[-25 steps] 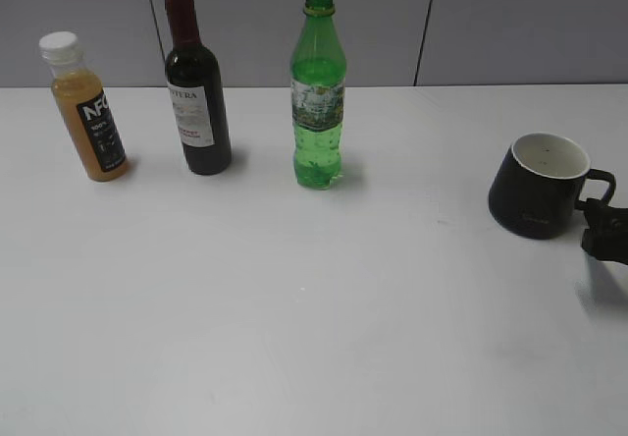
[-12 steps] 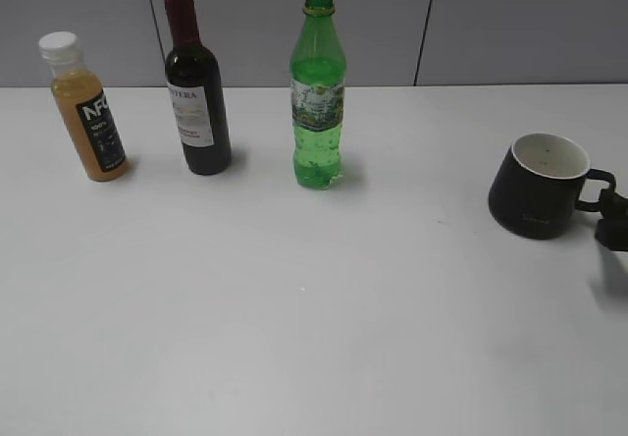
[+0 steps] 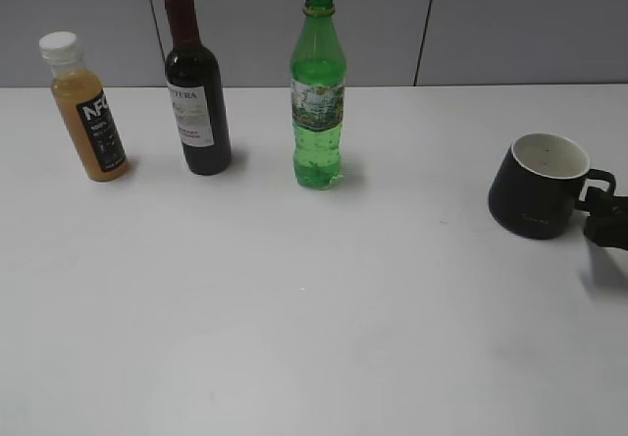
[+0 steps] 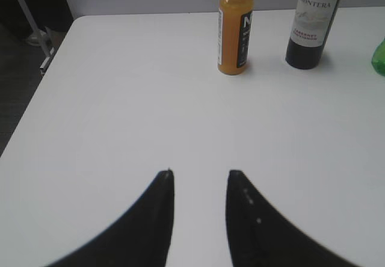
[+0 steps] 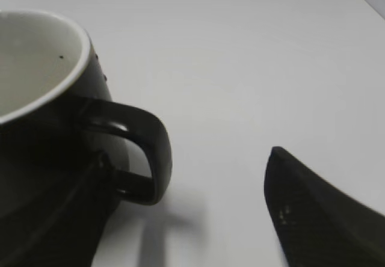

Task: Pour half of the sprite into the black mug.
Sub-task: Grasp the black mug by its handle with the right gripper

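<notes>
The sprite, a slim green bottle with a green-and-white label, stands upright at the back middle of the table. A sliver of it shows at the right edge of the left wrist view. The black mug with a white inside stands upright at the right, its handle pointing right. My right gripper is open just right of the mug; in the right wrist view the gripper has the mug's handle between its fingers, not clamped. My left gripper is open and empty over bare table.
A dark wine bottle with a red capsule and an orange juice bottle with a white cap stand left of the sprite. Both show in the left wrist view, wine and juice. The table's left edge shows there.
My right gripper drew slightly right, then came back left to the mug's handle. The mug and bottles have not moved.
</notes>
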You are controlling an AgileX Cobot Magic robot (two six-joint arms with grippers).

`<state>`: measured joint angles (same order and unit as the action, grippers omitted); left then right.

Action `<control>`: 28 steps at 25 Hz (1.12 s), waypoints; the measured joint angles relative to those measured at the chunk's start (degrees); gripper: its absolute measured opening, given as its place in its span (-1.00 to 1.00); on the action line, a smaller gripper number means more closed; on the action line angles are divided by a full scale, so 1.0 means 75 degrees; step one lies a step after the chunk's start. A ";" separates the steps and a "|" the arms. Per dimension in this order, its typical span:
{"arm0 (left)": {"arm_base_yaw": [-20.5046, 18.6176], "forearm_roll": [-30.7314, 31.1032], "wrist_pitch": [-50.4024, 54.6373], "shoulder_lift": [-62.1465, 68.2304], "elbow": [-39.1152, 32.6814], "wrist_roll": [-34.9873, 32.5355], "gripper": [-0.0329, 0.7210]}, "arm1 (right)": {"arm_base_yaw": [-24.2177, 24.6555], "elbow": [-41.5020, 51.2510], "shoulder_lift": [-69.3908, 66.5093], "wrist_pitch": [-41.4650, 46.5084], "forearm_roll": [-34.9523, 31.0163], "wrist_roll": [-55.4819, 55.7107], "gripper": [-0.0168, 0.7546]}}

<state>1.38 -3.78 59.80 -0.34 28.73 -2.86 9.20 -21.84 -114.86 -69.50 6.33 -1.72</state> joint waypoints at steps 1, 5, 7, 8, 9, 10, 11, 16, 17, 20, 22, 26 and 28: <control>0.0000 0.0000 0.0000 0.0000 0.0000 0.0000 -0.29 | 0.0000 -0.0045 -0.0042 0.0000 0.0000 0.0006 0.58; 0.0000 0.0000 0.0000 0.0000 0.0000 0.0000 -0.29 | 0.0000 -0.0167 -0.0223 0.0000 0.0006 0.0023 0.58; 0.0000 0.0000 0.0000 0.0000 0.0000 0.0000 -0.29 | 0.0000 -0.0178 -0.0268 0.0000 0.0006 0.0023 0.58; 0.0000 0.0000 0.0000 0.0000 0.0000 0.0000 -0.29 | 0.0000 -0.0185 -0.0277 0.0000 0.0006 0.0023 0.58; 0.0000 0.0000 0.0000 0.0000 0.0000 0.0000 -0.29 | 0.0000 -0.0207 -0.0285 0.0000 0.0006 0.0023 0.58; 0.0000 0.0000 0.0000 0.0000 0.0000 0.0000 -0.29 | 0.0000 -0.0239 -0.0304 0.0000 0.0006 0.0023 0.58; 0.0000 0.0000 0.0000 0.0000 0.0000 0.0000 -0.29 | 0.0000 -0.0305 -0.0336 0.0000 0.0006 0.0023 0.58; 0.0000 0.0000 0.0000 0.0000 0.0000 0.0000 -0.29 | 0.0000 -0.0606 -0.0587 0.0000 0.0035 0.0023 0.58; 0.0000 0.0000 0.0000 0.0000 0.0000 0.0000 -0.29 | 0.0000 -0.0638 -0.0597 0.0000 0.0035 0.0023 0.57; 0.0000 0.0000 0.0000 0.0000 0.0000 0.0000 -0.29 | 0.0000 -0.0751 -0.0606 0.0000 0.0035 0.0023 0.51; 0.0000 0.0000 0.0000 0.0000 0.0000 0.0000 -0.29 | 0.0000 -0.0799 -0.0612 0.0000 0.0035 0.0024 0.49; 0.0000 0.0000 0.0000 0.0000 0.0000 0.0000 -0.29 | 0.0000 -0.0924 -0.0824 -0.0005 -0.0016 0.0024 0.48; 0.0000 0.0000 0.0000 0.0000 0.0000 0.0000 -0.29 | 0.0000 -0.1051 -0.0984 -0.0086 0.0005 0.0048 0.46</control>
<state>1.38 -3.78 59.80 -0.34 28.73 -2.86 9.20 -29.72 -122.24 -70.14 6.36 -1.36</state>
